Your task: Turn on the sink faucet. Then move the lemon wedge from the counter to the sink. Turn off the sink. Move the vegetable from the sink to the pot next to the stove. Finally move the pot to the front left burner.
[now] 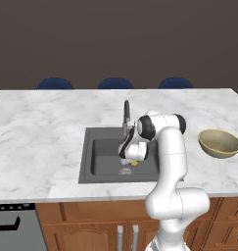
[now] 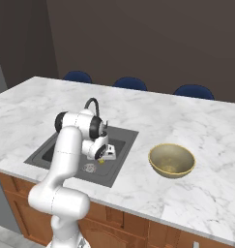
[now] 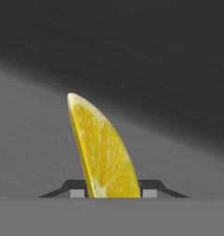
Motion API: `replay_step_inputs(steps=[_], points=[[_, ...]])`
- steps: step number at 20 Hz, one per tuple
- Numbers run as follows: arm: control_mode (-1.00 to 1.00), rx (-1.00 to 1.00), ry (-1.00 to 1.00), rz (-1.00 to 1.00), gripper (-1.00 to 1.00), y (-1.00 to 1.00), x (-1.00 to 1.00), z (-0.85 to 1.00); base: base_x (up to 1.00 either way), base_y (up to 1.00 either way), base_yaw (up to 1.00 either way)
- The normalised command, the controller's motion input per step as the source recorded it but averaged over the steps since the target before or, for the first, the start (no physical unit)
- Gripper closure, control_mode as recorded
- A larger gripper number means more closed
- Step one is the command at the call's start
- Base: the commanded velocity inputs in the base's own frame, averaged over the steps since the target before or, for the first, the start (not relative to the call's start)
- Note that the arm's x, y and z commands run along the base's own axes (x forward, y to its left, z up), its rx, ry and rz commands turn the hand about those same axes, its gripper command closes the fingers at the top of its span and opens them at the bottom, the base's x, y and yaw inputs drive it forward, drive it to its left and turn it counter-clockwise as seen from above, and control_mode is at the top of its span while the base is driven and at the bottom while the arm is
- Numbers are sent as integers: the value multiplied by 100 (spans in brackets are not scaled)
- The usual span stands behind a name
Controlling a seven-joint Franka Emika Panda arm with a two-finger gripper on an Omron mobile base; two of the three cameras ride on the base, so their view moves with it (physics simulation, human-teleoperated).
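The lemon wedge (image 3: 102, 152), bright yellow, stands on edge low inside the dark sink (image 1: 103, 159), just above its floor. My gripper (image 3: 113, 192) reaches down into the basin, and its two fingertips (image 3: 76, 191) press against the wedge's sides, shut on it. From the base cameras the wedge (image 1: 134, 163) (image 2: 102, 160) peeks out under the white hand, beside the round drain (image 1: 125, 171). The dark gooseneck sink faucet (image 1: 126, 115) (image 2: 92, 104) rises at the basin's back edge, behind my arm. No water stream is visible. The pot and the stove are out of view.
A tan bowl (image 1: 219, 143) (image 2: 171, 160) sits on the white marble counter (image 1: 37, 127) right of the sink. Blue chair backs (image 1: 115, 83) line the counter's far side. Brown cabinets run below the front edge.
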Motion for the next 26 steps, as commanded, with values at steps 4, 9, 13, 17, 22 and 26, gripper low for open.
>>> replay_step_inputs(steps=[4, 9, 13, 17, 22, 26], points=[[-100, 0, -2, 0, 100, 0, -2, 38, 0, 0, 0], [-100, 0, -1, -1, 100, 0, -21, 86, 0, 0, 0], [-100, 0, 0, -2, 100, -1, -28, 96, 0, 0, 0], [-100, 0, 0, -4, 100, -7, -30, 94, 0, 0, 0], [-100, 0, 0, -5, 100, -9, -26, 97, 0, 0, 0], [-100, 0, 1, -5, 100, -12, -30, 89, 0, 0, 0]])
